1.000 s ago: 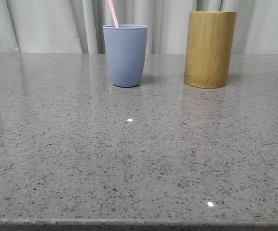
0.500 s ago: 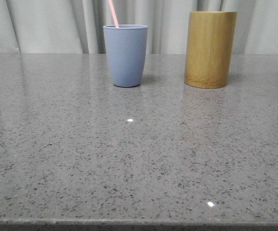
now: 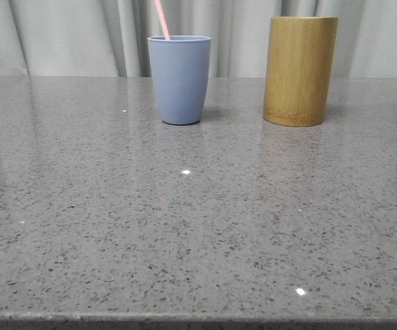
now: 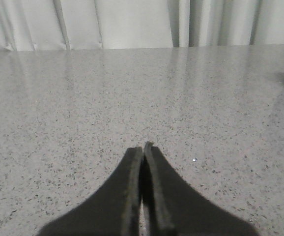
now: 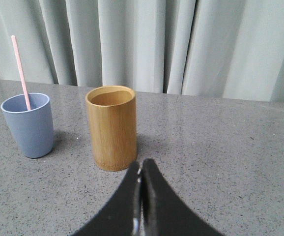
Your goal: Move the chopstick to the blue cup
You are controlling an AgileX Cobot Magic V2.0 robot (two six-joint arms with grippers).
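Nothing on the table (image 3: 198, 234) has shifted over the last second: the chopstick (image 3: 161, 19) stands in the blue cup (image 3: 179, 79) just as it did, leaning up out of the rim, with the bamboo holder (image 3: 300, 70) beside it and seemingly empty from the right wrist view. Both arms sit back from the cups, the left gripper (image 4: 143, 152) and the right gripper (image 5: 141, 169) each with fingers pressed together on nothing. To my eye that means the job is finished and the arms are simply resting.
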